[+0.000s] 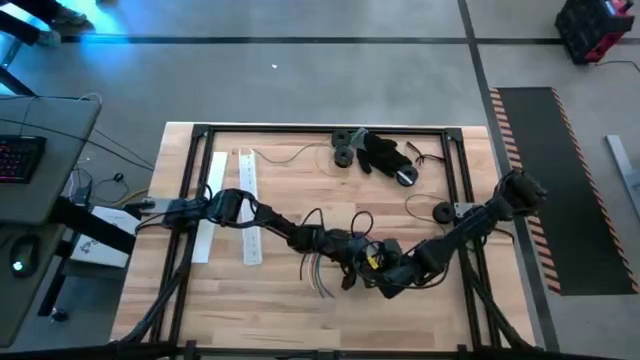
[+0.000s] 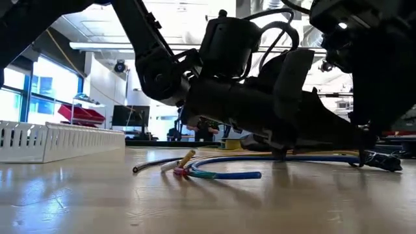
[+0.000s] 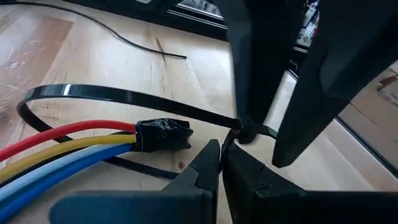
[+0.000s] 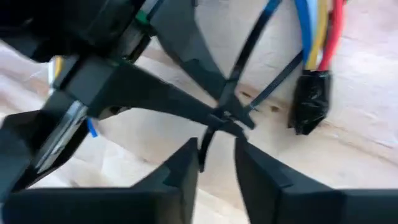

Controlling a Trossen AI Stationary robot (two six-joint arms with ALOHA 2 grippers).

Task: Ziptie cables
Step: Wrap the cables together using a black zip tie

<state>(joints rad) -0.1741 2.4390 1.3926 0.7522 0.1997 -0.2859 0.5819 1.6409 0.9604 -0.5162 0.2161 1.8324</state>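
The cables [image 3: 68, 146], red, yellow and blue wires bound at one end by black tape [image 3: 163, 134], lie on the wooden table near its middle [image 1: 322, 272]. A black ziptie [image 3: 93, 93] loops around them. My left gripper [image 3: 220, 153] is shut on the ziptie beside its head. My right gripper [image 4: 216, 167] faces it, open, its fingers on either side of the ziptie's tail [image 4: 205, 148]; whether they touch the tail, I cannot tell. My left gripper pinches the ziptie right beside its head [image 3: 239, 133] between its two fingertips, where the loop closes. The fingers come in low, slanting from the table's left. The loop lies around the cables, low over the table.
Long white perforated strips [image 1: 248, 205] lie at the left. A black lumpy heap [image 1: 385, 152] with round parts sits at the far edge. A thin loose black ziptie [image 3: 124, 37] lies on the wood beyond the loop. A black frame [image 1: 330, 130] borders the table.
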